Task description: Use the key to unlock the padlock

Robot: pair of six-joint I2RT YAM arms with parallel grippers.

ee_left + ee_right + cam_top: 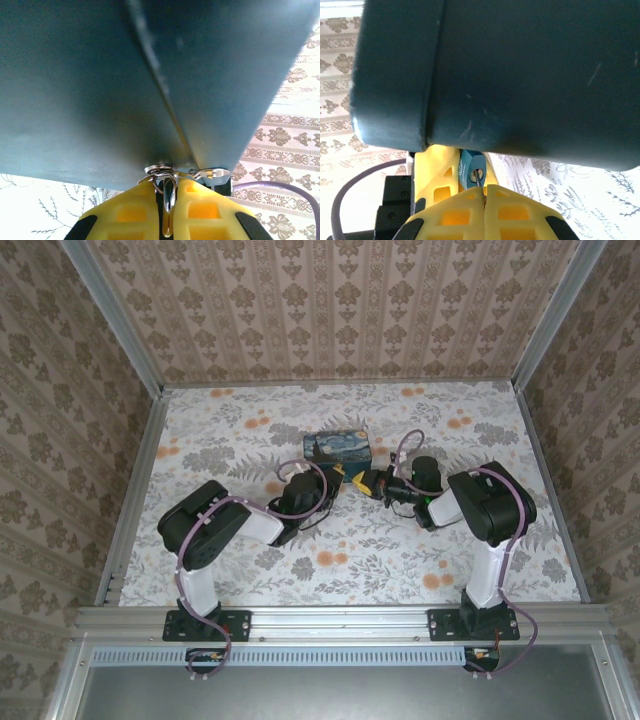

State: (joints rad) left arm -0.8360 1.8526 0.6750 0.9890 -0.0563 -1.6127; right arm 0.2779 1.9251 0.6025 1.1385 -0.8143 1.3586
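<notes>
The right gripper point(484, 191) is fully closed. Its yellow fingers point(510, 212) clamp the key point(479, 180), a thin silvery metal blade that projects from between the fingertips.

The left gripper point(168, 186) is also closed, pinching a thin pale metal loop, the padlock's shackle point(169, 189), with small metal rings bunched just above the fingertips.

Count: two grippers, one key, one padlock, one box.

The padlock point(469, 170), a small dark blue-grey block, sits directly ahead of the right gripper's fingertips and against a yellow finger point(436, 167) of the left gripper. Its round keyhole faces the right gripper. The key tip touches that keyhole; how deep it goes cannot be told.

From above, both grippers meet tip to tip over the floral-patterned table point(250, 550), just in front of the blue rectangular box with swirling night-sky print point(338, 447). Both wrist cameras look at the box's dark side from close by.
</notes>
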